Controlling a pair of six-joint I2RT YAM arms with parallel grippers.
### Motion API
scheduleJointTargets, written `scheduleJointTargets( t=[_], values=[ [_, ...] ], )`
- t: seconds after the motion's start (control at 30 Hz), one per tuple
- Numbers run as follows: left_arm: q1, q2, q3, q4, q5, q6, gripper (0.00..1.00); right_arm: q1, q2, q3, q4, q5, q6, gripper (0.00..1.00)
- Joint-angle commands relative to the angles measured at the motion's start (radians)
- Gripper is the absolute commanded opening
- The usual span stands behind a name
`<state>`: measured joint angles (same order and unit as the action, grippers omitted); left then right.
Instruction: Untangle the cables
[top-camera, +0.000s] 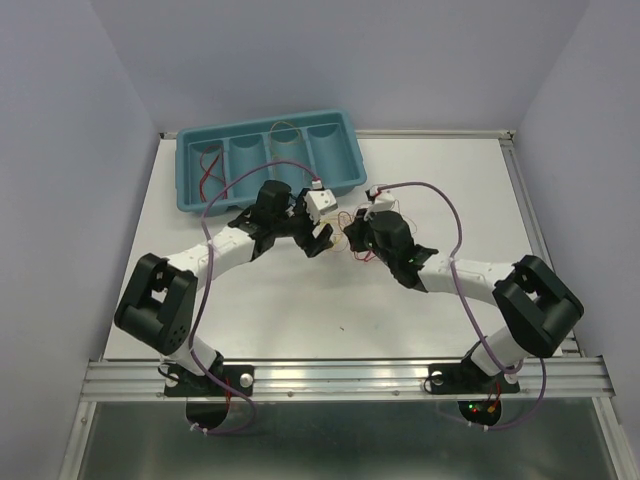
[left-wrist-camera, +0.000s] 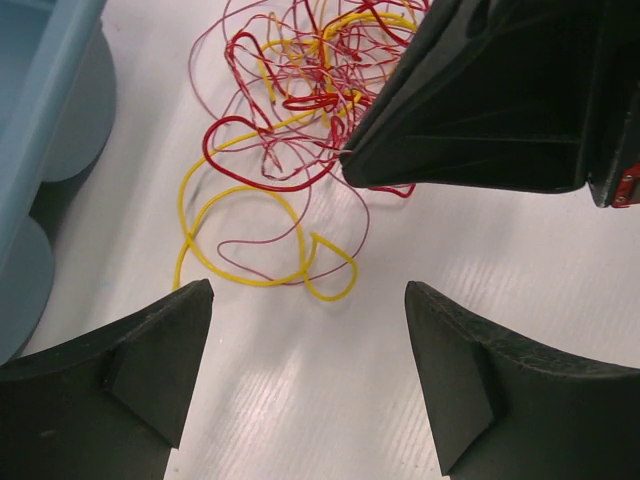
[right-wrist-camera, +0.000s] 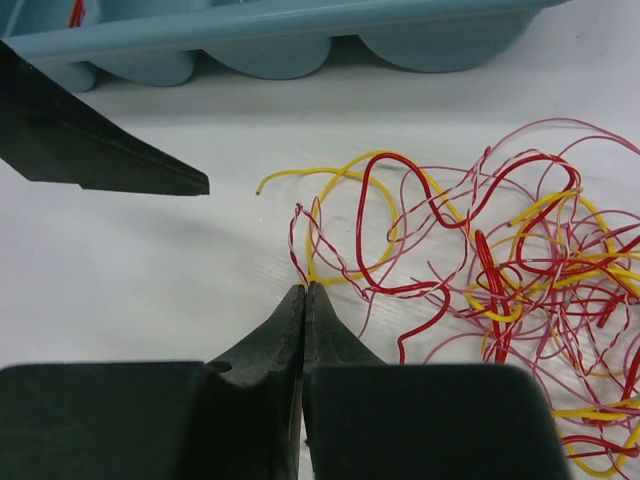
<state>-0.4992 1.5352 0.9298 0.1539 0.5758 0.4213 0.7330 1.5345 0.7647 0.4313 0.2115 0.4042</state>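
The cables (top-camera: 348, 226) are a tangle of thin red, yellow and pink wires on the white table between my two grippers. In the left wrist view the tangle (left-wrist-camera: 300, 100) lies ahead, with a yellow loop (left-wrist-camera: 240, 280) nearest my left gripper (left-wrist-camera: 308, 300). That gripper is open, empty and just short of the loop. In the right wrist view the tangle (right-wrist-camera: 480, 250) spreads to the right. My right gripper (right-wrist-camera: 305, 287) is shut, its tips pinching a red-white twisted wire at the tangle's left edge.
A teal tray (top-camera: 190, 190) with several compartments stands at the back left, with a few loose wires inside it. Its wall shows in the left wrist view (left-wrist-camera: 40, 100) and in the right wrist view (right-wrist-camera: 300, 30). The right gripper's black body (left-wrist-camera: 480, 100) overhangs the tangle.
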Motion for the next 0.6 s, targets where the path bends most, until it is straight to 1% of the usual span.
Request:
scheduleJointTargets(
  t=[0.0,0.2,0.27,0.43,0.57],
  values=[
    [-0.025,-0.001,-0.009,0.068,0.027,0.016,0.89,-0.003,-0.036,-0.034,0.043,0.074,0.038,0.0],
    [-0.071,0.052,-0.002,0.059,-0.01,0.03,0.86,-0.004,-0.051,-0.051,0.043,0.121,0.067,0.01],
    [-0.085,0.077,0.01,0.056,-0.056,0.014,0.86,-0.004,-0.056,-0.057,0.043,0.132,0.076,0.01],
    [-0.087,0.123,0.058,0.016,-0.1,-0.004,0.82,-0.004,-0.074,-0.074,0.043,0.167,0.104,0.0],
    [-0.094,0.144,0.076,-0.007,-0.142,-0.03,0.77,-0.004,-0.085,-0.082,0.043,0.181,0.108,0.01]
  ],
)
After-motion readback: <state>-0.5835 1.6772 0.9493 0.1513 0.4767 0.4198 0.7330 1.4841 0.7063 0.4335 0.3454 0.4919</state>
